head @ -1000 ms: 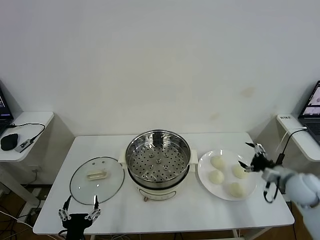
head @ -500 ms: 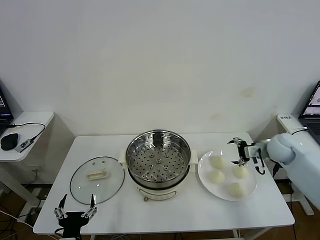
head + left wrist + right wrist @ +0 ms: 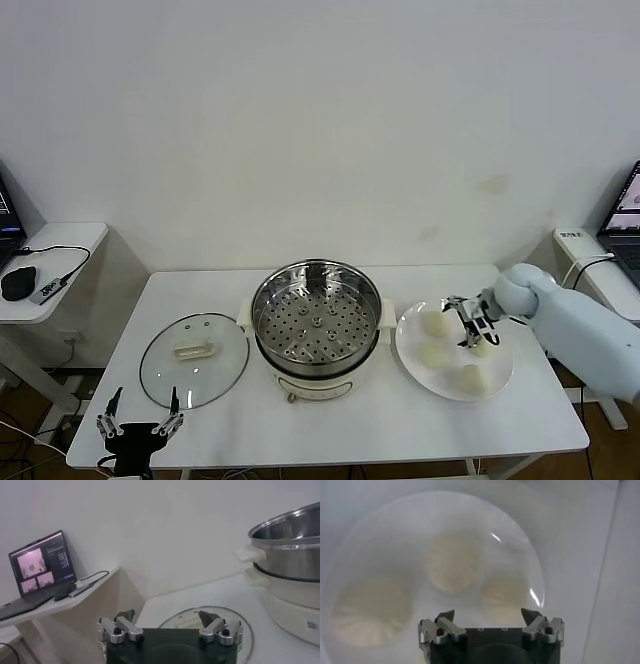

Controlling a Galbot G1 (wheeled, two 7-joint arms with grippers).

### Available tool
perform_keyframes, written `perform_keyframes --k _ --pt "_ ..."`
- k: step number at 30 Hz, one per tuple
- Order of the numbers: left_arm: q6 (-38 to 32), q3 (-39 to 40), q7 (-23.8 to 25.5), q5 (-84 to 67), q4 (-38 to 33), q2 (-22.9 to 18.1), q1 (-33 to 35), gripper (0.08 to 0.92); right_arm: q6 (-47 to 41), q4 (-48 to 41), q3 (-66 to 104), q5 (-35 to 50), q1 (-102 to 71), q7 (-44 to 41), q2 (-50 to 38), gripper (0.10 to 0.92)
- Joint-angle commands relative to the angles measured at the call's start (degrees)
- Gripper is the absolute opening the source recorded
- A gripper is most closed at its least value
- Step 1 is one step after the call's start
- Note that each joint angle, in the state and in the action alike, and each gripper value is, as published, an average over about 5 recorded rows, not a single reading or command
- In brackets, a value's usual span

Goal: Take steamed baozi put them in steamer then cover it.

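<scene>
So the right gripper (image 3: 470,322) is hovering over the white plate (image 3: 410,350) with its fingers spread wide and nothing between them, basically lining up on the first of the four steamed baozi (image 3: 434,324). All four buns are sitting on that plate, just to the right of the steamer (image 3: 316,318), which is standing open with its perforated tray bare. The cover (image 3: 193,359), that glass lid with the cream handle, is lying flat on the table on the steamer's other side. The left gripper (image 3: 138,428) is held well up over the front left corner of the table, fingers apart too, not doing anything. For the grab itself, I'd say the trick is centring on one bun so the fingers are straddling it cleanly, because in the right wrist view the buns (image 3: 451,562) are sitting pretty close to each other and a wide-open jaw could easily be nudging a neighbour on the way down. Also closing gently is probably the way to go, since these look soft and could be squashing or slipping out sideways.
</scene>
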Motion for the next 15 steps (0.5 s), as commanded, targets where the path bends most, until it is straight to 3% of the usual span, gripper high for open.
perform_keyframes --k 1,15 --pt "0.03 -0.27 -0.04 0.09 0.06 -0.01 0.07 0.823 -0.1 -5.62 -2.89 -0.94 2.75 -0.39 3.74 0.823" --pt "-0.23 -0.23 0.23 0.78 0.1 -0.11 0.14 0.823 -1.1 -9.18 -2.77 -1.22 1.58 -0.18 6.74 0.793"
